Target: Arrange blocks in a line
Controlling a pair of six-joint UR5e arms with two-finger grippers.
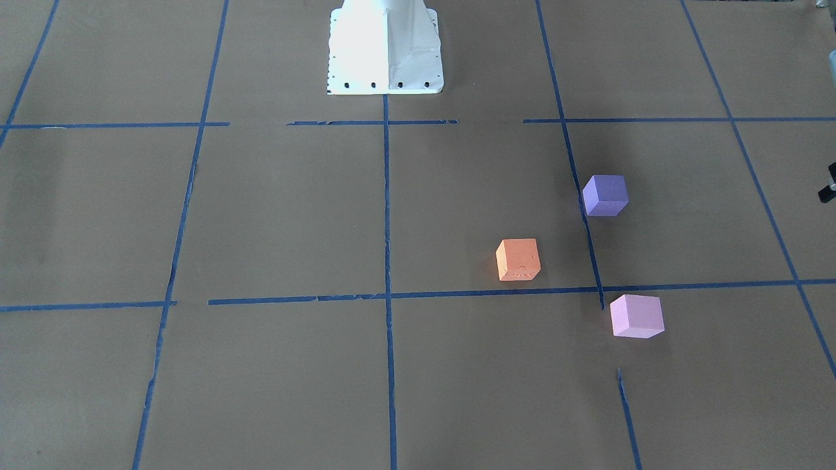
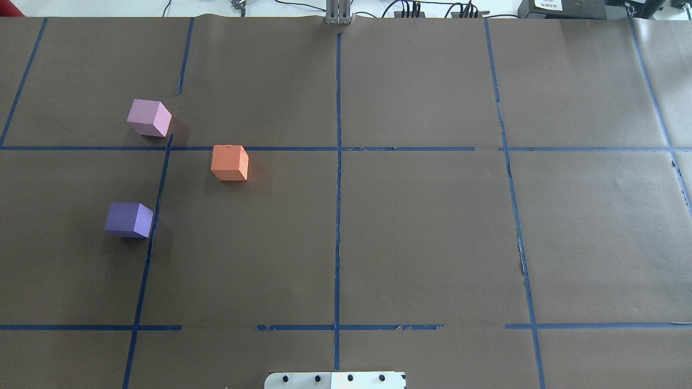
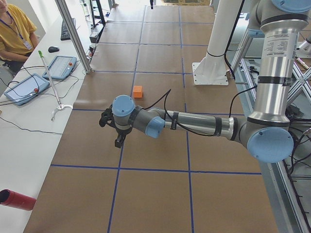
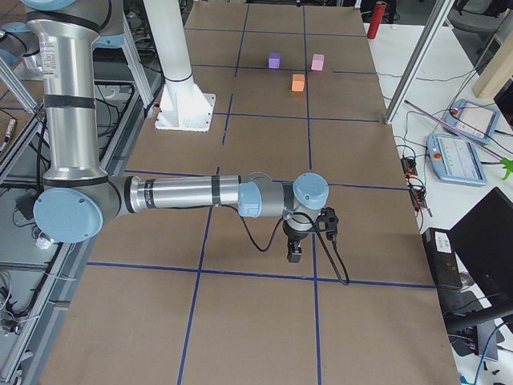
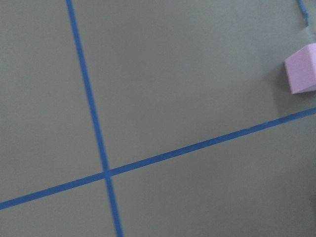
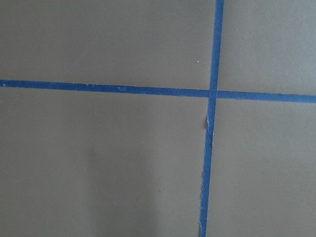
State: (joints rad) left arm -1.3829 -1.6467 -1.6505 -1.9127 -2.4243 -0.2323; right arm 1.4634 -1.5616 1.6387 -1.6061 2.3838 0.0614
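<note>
Three cubes lie apart on the brown table, in a triangle on my left side. The orange block [image 2: 230, 162] [image 1: 518, 259] is nearest the table's middle. The violet block [image 2: 129, 220] [image 1: 605, 194] is closest to the near edge. The pink block [image 2: 149, 118] [image 1: 636, 316] is farthest out, and it shows at the right edge of the left wrist view [image 5: 301, 69]. My left gripper [image 3: 118, 141] hangs over the table near my left end, close to the blocks. My right gripper [image 4: 294, 253] hangs over the far right end. Both are open.
Blue tape lines [image 2: 338, 189] divide the table into squares. My white base [image 2: 335, 380] stands at the near edge. An operator [image 3: 12, 34], tablets [image 3: 60, 66] and a red cylinder [image 3: 17, 199] are at the side bench.
</note>
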